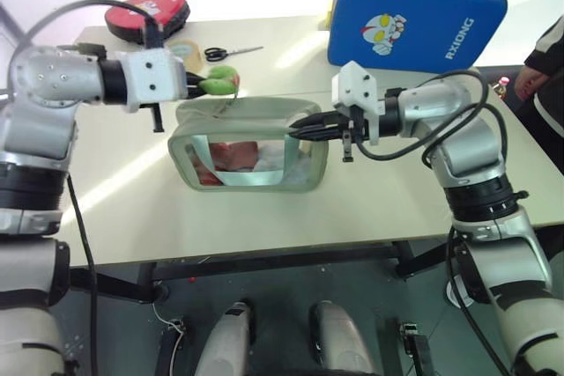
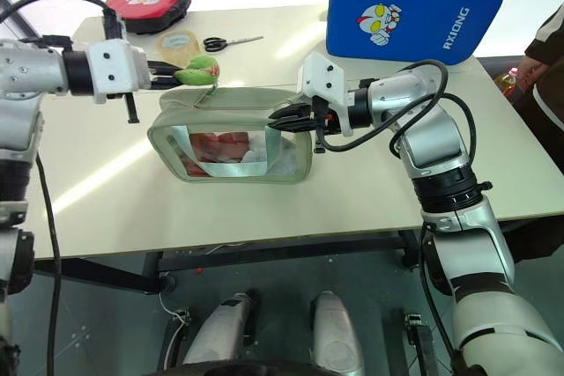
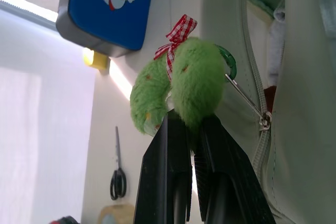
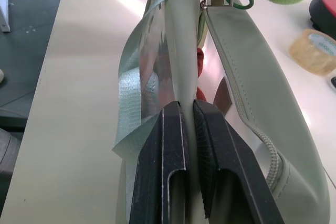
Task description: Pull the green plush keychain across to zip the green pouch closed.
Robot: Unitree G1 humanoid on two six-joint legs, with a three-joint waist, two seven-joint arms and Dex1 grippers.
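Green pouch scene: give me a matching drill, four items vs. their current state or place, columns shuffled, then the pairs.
Column 1:
1. green plush keychain
2. green pouch
3. scissors
4. blue pad

Column 2:
A. lying flat on the table, beyond the pouch
B. pinched by the left gripper, at the pouch's left end
C. standing at the table's far edge
D. its right end clamped by the right gripper, zipper still open

Pairs: 1-B, 2-D, 3-A, 4-C
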